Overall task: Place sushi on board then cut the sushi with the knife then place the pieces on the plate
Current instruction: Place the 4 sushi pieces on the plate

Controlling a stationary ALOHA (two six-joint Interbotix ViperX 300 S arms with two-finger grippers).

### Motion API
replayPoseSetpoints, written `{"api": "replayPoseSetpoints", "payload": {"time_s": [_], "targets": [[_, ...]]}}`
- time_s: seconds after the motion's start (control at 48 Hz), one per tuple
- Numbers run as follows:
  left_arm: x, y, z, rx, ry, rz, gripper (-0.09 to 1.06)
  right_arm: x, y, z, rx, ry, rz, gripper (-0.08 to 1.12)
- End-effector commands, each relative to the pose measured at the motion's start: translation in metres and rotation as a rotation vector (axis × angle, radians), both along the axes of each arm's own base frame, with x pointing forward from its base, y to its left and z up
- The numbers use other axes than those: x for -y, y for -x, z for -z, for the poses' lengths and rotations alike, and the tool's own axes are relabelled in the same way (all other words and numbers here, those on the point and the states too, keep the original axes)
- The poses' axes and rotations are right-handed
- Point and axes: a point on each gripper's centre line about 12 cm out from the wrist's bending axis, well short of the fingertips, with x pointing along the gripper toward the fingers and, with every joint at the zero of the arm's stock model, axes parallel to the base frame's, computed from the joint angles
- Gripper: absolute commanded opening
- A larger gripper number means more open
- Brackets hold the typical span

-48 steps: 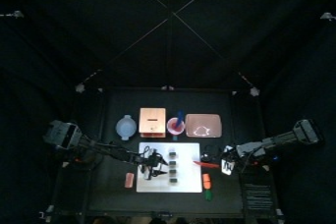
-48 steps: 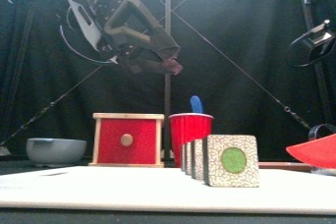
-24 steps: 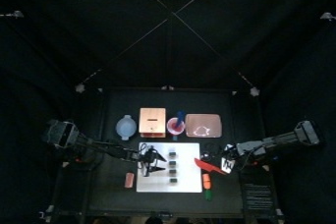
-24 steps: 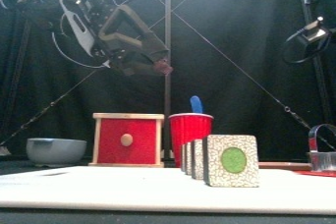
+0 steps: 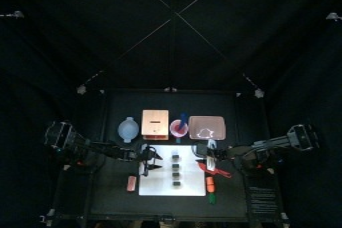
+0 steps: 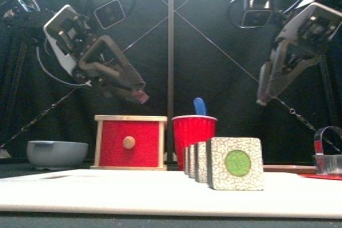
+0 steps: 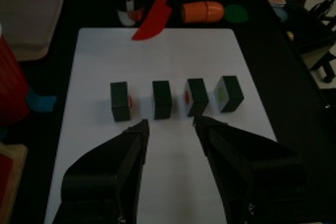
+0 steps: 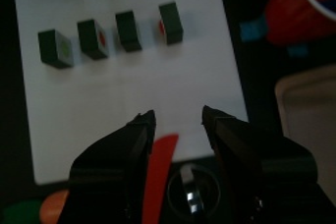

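We found left gripper [image 7: 171,125] gaping empty, sushi pieces [image 7: 161,97] just ahead, right gripper [image 8: 178,125] equally spread and empty, red knife [image 8: 159,164] beneath.

— How do we stand on the left?
— Our left arm [image 6: 83,50] slants down from the left side. The left gripper [image 7: 171,130] hangs in the air, jaws parted, gripping nothing.
— And on the right?
— Our right arm [image 6: 305,30] slopes in from the right. The right gripper [image 8: 179,120] hangs at much the same height, jaws also apart and empty.
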Motion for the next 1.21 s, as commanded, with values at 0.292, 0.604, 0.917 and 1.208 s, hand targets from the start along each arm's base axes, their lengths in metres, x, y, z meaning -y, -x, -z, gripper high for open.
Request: {"api": "replayPoseSetpoints", "payload": {"time_s": [0.292, 0.604, 0.917, 1.208], "targets": [[-0.006, 0.013, -0.003, 0.010, -0.010, -0.005, 0.80, 0.010, -0.079, 0.006, 0.003, 0.064, -0.008, 0.80], [-0.007, 0.018, -0.004, 0.010, -0.011, -0.005, 0.80, 0.007, -0.114, 0.023, -0.029, 0.060, -0.007, 0.79], [-0.007, 0.020, -0.003, 0.011, -0.011, -0.003, 0.80, 0.008, -0.121, 0.035, -0.068, 0.039, 0.016, 0.79], [-0.006, 0.021, -0.003, 0.009, -0.012, -0.001, 0.80, 0.012, -0.122, 0.046, -0.102, 0.041, 0.028, 0.79]]}}
